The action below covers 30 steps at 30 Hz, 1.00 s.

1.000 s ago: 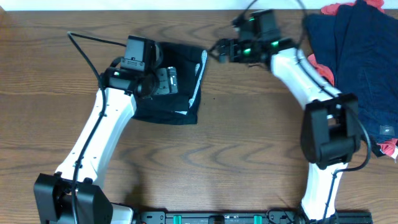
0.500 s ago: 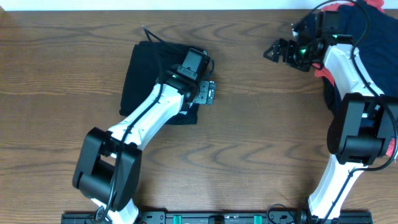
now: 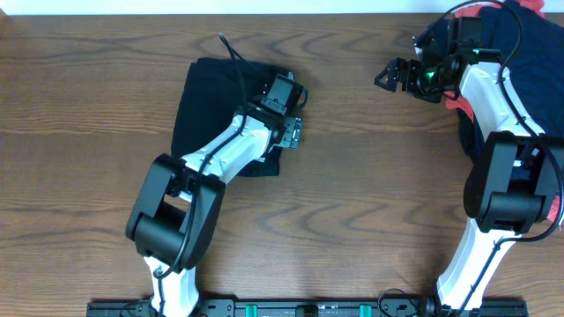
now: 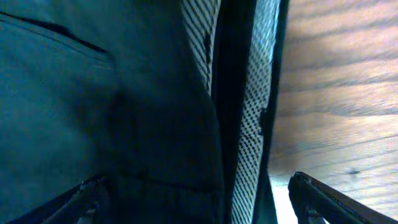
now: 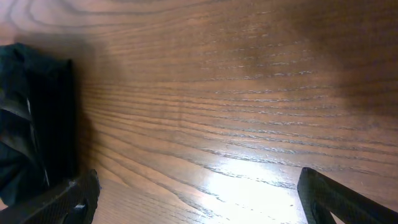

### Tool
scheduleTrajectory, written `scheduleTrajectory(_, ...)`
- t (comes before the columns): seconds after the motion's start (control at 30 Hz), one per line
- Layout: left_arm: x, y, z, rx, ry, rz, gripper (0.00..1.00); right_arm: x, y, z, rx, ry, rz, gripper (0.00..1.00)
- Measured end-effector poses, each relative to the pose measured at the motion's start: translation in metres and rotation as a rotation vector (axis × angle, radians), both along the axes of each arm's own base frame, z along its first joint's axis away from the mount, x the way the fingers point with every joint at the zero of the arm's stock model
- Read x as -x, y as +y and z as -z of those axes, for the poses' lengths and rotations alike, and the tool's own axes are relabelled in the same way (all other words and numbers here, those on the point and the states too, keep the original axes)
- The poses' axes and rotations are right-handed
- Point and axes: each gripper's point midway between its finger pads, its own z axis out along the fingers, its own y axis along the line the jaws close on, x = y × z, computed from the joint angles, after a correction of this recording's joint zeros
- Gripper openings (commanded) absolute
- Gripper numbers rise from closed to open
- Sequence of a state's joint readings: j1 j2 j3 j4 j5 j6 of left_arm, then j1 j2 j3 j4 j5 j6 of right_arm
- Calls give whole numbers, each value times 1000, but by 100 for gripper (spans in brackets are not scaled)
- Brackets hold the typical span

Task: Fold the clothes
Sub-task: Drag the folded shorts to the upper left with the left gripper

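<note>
Shorts [image 3: 204,104] lie folded as a black rectangle on the tabletop [image 3: 88,220], left of centre and in the far half of the overhead view. Left claw [image 3: 295,132] sits at the rectangle's right edge, with the arm lying diagonally over the cloth's near left corner. It is spread wide with nothing pinched. In the left wrist view one finger [image 4: 84,200] is over black cloth and the other [image 4: 326,199] over bare wood, so the claw straddles the edge of the cloth. The same view shows the whitish mesh lining [image 4: 256,112] running along that edge as two strips with a dark fold between them. Can't tell whether the fingertips touch the cloth. Right claw [image 3: 386,76] is well apart from the shorts, off to their right near the tabletop's far edge, pointing toward them with bare wood between. It is also spread wide and holds nothing. The right wrist view has its fingers at the two lower corners with only wood grain between, and the black end of the shorts at far left of frame. Behind the right arm, in the far right corner, is a heap of other garments: dark navy cloth [image 3: 538,62] over something red [image 3: 480,9].
</note>
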State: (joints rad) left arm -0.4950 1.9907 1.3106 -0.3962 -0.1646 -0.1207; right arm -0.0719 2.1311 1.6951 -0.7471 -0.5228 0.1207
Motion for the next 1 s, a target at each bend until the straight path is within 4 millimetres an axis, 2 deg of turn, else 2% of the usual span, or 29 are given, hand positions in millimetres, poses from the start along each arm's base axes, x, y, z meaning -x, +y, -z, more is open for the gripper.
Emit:
scheduleTrajectory(0.13, 2, 1, 11, -44, 22, 64, 90, 0, 0, 0, 0, -1, 0, 99)
scheduleTrajectory(0.23, 3, 4, 18, -84, 34, 100, 80, 0, 0, 0, 0, -1, 0, 99)
scheduleTrajectory(0.37, -3, 8, 20, -127, 23, 121, 57, 1, 2, 0, 3, 1, -6, 99)
scheduleTrajectory(0.5, -8, 13, 22, -149, 15, 123, 26, 1, 3, 1, 4, 1, -11, 99)
scheduleTrajectory(0.6, -17, 25, 22, -175, -7, 99, 20, 4, 9, 2, 13, 2, -36, 99)
scheduleTrajectory(0.67, -27, 36, 21, -189, -31, 72, 19, 5, 17, 2, 17, 2, -59, 99)
scheduleTrajectory(0.77, -47, 61, 18, -189, -82, 1, 9, 8, 26, 3, 31, 2, -86, 99)
scheduleTrajectory(0.8, -54, 71, 17, -187, -97, -25, 6, 9, 28, 4, 36, 5, -90, 99)
scheduleTrajectory(1.0, -86, 145, 9, -190, -175, -181, 6, 11, 33, 6, 58, 9, -105, 99)
